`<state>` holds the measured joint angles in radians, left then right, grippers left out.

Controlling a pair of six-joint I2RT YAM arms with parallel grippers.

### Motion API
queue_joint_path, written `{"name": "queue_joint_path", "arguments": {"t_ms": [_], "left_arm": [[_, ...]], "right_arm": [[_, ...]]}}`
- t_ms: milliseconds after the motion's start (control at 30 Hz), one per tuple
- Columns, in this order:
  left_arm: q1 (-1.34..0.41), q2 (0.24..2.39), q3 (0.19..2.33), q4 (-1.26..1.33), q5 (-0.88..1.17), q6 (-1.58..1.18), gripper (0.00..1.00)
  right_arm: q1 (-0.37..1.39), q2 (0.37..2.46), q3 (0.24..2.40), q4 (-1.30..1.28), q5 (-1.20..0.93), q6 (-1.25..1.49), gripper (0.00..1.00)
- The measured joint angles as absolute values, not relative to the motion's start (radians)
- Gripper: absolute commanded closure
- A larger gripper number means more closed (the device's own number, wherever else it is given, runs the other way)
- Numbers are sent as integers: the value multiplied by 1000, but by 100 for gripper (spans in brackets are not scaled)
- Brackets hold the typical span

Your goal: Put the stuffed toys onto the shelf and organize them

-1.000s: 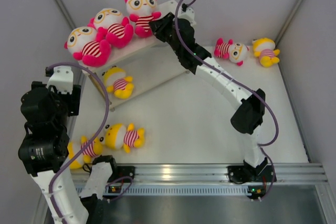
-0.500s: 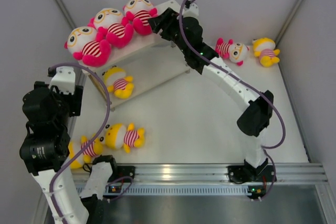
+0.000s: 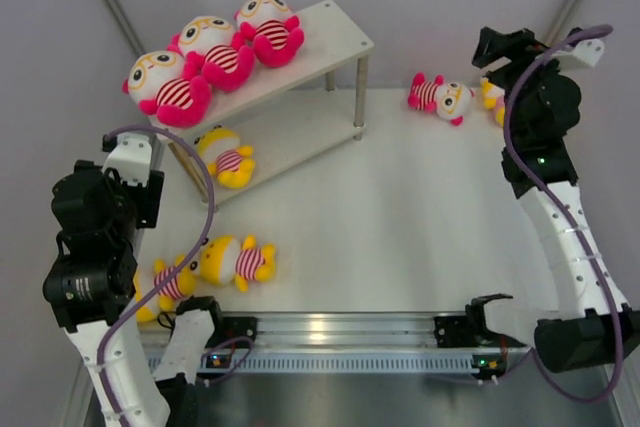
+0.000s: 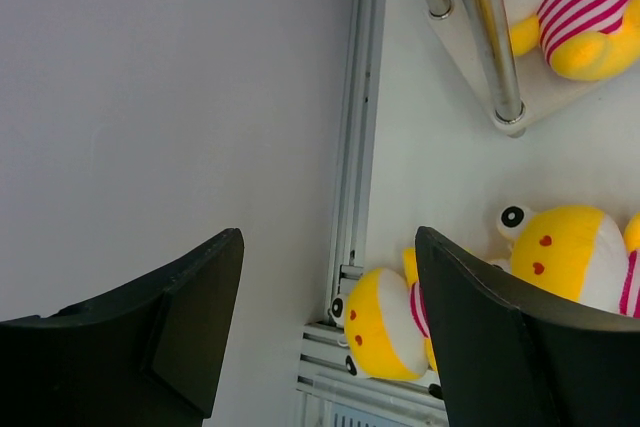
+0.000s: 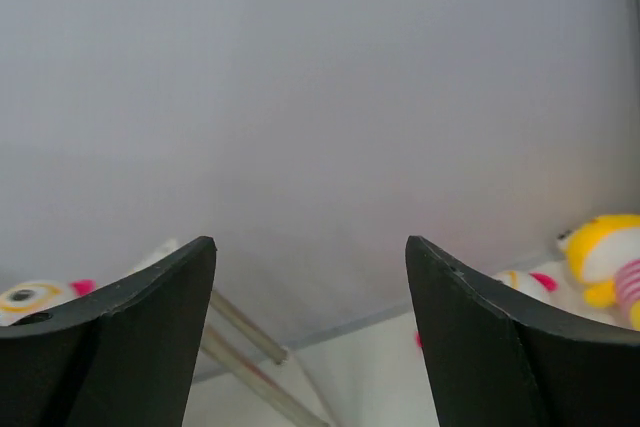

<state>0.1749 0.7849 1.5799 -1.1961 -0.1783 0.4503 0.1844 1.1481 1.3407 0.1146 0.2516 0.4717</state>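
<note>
Since a second ago, the right arm has been swung away from the shelf (image 3: 330, 35) and raised at the far right of the table. The third pink doll (image 3: 268, 25), which was then at its fingers, has been left lying on the top board beside two other pink dolls (image 3: 190, 67).

The right gripper (image 3: 497, 49) is seen in its wrist view with fingers spread and nothing between them. The left gripper (image 4: 330, 247) is likewise spread and empty, with two yellow dolls (image 4: 560, 257) lying on the table just below and to its right. One yellow doll (image 3: 225, 155) is already on the lower board.

Near the right gripper, to its left and lower, the last pink doll (image 3: 440, 97) lies on the table. Almost beneath the gripper, another yellow toy (image 3: 490, 97) is partly hidden by the arm.

One placement is judged complete, and a reach for the next toy appears to be in hand. The gripper would need to be lowered over the last pink doll, the fingers set across its striped body and closed. It could then be carried to the free end of the top board.
</note>
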Motion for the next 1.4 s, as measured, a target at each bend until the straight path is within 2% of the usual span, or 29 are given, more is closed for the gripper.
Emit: {"name": "queue_joint_path", "arguments": {"t_ms": [33,167,300,467,633,867,1167,1400], "left_arm": [[175,785,1580,-1202,-172,452,24],[175,786,1592,-1238,-138,457,24],[181,786,1620,-1258,-89,460,24],[212,797,1658,-1269,-40,461,24],[236,828,1686,-1279,-22,463,24],[262,866,1688,-1288,14,462,24],[277,891,1693,-1288,49,454,20],[291,904,1694,-1289,69,444,19]], "right_arm": [[151,1168,1307,136,256,464,31],[79,1439,1321,155,177,376,31],[70,1797,1463,64,58,261,33],[86,2036,1636,-9,19,147,30],[121,2165,1806,-15,32,7,25],[237,2340,1972,-33,208,-179,25],[257,2527,2082,-108,398,-276,25],[234,2537,2085,-119,513,-331,31]]}}
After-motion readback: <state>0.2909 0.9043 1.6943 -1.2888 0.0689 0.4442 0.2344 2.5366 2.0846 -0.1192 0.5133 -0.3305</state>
